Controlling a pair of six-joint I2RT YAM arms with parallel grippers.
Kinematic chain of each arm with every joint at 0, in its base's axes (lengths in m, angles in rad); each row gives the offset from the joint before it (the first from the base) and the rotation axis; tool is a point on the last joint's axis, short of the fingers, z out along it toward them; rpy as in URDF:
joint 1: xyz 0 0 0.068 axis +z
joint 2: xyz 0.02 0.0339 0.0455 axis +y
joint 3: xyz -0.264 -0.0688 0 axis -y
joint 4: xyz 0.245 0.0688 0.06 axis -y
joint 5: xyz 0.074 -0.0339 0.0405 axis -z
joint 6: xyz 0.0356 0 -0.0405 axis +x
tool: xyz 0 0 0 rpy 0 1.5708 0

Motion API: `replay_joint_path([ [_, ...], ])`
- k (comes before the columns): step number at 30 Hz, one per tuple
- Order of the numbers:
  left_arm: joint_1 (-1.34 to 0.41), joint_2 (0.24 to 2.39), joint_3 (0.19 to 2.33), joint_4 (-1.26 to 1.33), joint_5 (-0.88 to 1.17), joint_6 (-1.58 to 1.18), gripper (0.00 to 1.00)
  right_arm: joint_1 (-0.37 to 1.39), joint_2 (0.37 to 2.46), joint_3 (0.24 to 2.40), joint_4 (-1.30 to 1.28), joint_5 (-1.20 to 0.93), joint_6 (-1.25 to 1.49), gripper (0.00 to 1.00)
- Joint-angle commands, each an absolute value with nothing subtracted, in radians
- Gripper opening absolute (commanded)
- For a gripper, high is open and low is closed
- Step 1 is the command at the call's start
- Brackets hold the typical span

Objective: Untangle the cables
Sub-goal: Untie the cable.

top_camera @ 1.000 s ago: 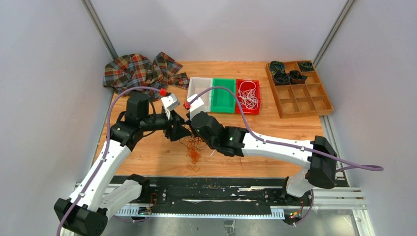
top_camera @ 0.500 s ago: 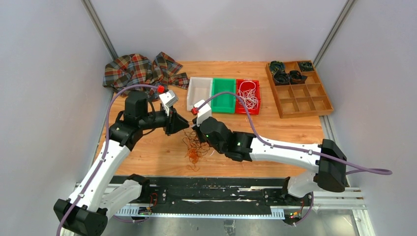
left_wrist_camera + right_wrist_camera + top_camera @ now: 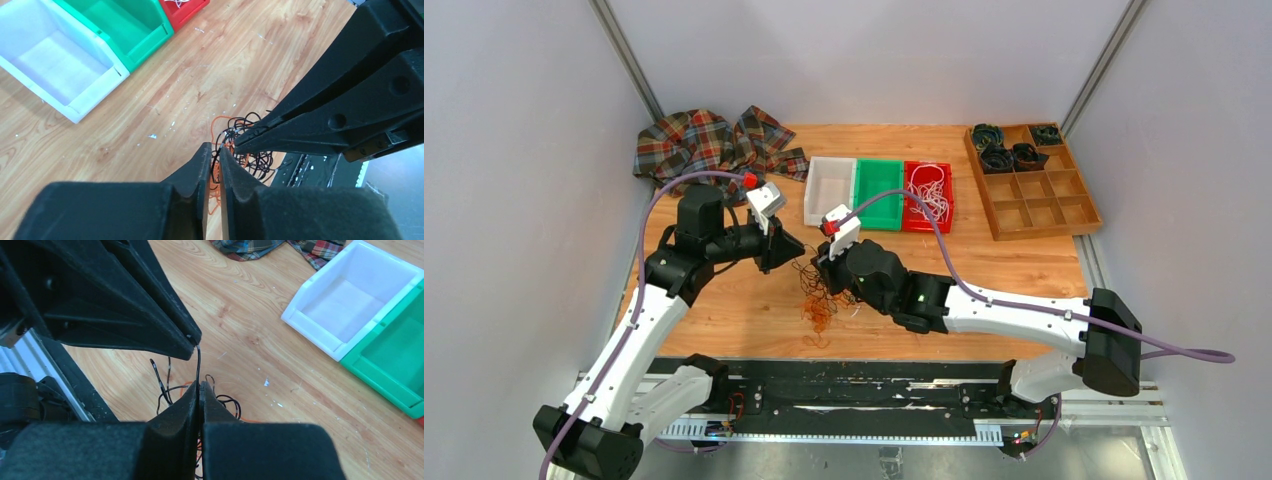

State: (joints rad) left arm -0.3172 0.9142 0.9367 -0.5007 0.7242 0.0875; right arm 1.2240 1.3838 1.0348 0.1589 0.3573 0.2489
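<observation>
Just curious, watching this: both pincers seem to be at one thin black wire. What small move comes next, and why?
Probably close the left pincer on the wire, then open the right one. The right pincer appears shut on the thin black wire and the left still slightly open around it, close together above the tangle of black and copper-orange wires; that should keep the wire held.

Bench [image 3: 165, 90], below the jaws: was smooth wood grain, lightly scuffed. White bin [image 3: 50, 60] and green bin [image 3: 120, 20], beyond the jaws: were glossy plastic. Cables [image 3: 252, 161], at the jaws: looked smooth, black and copper-orange. Jaws: matt black.
</observation>
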Motion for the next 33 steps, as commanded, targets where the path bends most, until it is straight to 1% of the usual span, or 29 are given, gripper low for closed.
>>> replay_joint_path([
  [1, -0.315, 0.900, 0.934, -0.494, 0.710, 0.117, 0.18, 1.232, 1.384, 1.046, 0.216, 0.320, 0.268, 0.00],
  [2, -0.315, 0.899, 0.931, -0.494, 0.712, 0.120, 0.22, 1.232, 1.388, 1.052, 0.217, 0.315, 0.268, 0.01],
  [4, -0.316, 0.897, 0.925, -0.494, 0.709, 0.130, 0.37, 1.232, 1.395, 1.056, 0.229, 0.297, 0.268, 0.01],
  [5, -0.316, 0.897, 0.924, -0.496, 0.705, 0.138, 0.41, 1.232, 1.397, 1.058, 0.234, 0.287, 0.270, 0.01],
  [6, -0.315, 0.897, 0.923, -0.496, 0.699, 0.144, 0.43, 1.232, 1.399, 1.058, 0.239, 0.277, 0.271, 0.01],
  [8, -0.315, 0.899, 0.923, -0.493, 0.682, 0.157, 0.44, 1.232, 1.402, 1.062, 0.244, 0.251, 0.273, 0.01],
  [12, -0.316, 0.902, 0.926, -0.483, 0.637, 0.180, 0.34, 1.232, 1.402, 1.056, 0.248, 0.213, 0.277, 0.01],
  [17, -0.316, 0.897, 0.936, -0.491, 0.597, 0.211, 0.13, 1.232, 1.398, 1.046, 0.240, 0.208, 0.282, 0.01],
  [19, -0.316, 0.896, 0.941, -0.494, 0.605, 0.210, 0.07, 1.228, 1.397, 1.043, 0.240, 0.224, 0.287, 0.01],
  [23, -0.316, 0.892, 0.953, -0.499, 0.655, 0.170, 0.01, 1.216, 1.402, 1.045, 0.237, 0.246, 0.294, 0.01],
  [26, -0.315, 0.883, 0.964, -0.513, 0.677, 0.150, 0.01, 1.203, 1.399, 1.048, 0.210, 0.313, 0.299, 0.02],
  [27, -0.316, 0.880, 0.969, -0.516, 0.680, 0.143, 0.01, 1.199, 1.399, 1.048, 0.205, 0.342, 0.296, 0.04],
  [29, -0.316, 0.878, 0.979, -0.522, 0.694, 0.128, 0.01, 1.196, 1.405, 1.051, 0.201, 0.428, 0.291, 0.17],
  [30, -0.317, 0.879, 0.984, -0.523, 0.707, 0.116, 0.01, 1.196, 1.414, 1.056, 0.212, 0.471, 0.276, 0.25],
  [33, -0.319, 0.885, 0.993, -0.522, 0.775, 0.086, 0.01, 1.197, 1.450, 1.076, 0.263, 0.518, 0.229, 0.34],
])
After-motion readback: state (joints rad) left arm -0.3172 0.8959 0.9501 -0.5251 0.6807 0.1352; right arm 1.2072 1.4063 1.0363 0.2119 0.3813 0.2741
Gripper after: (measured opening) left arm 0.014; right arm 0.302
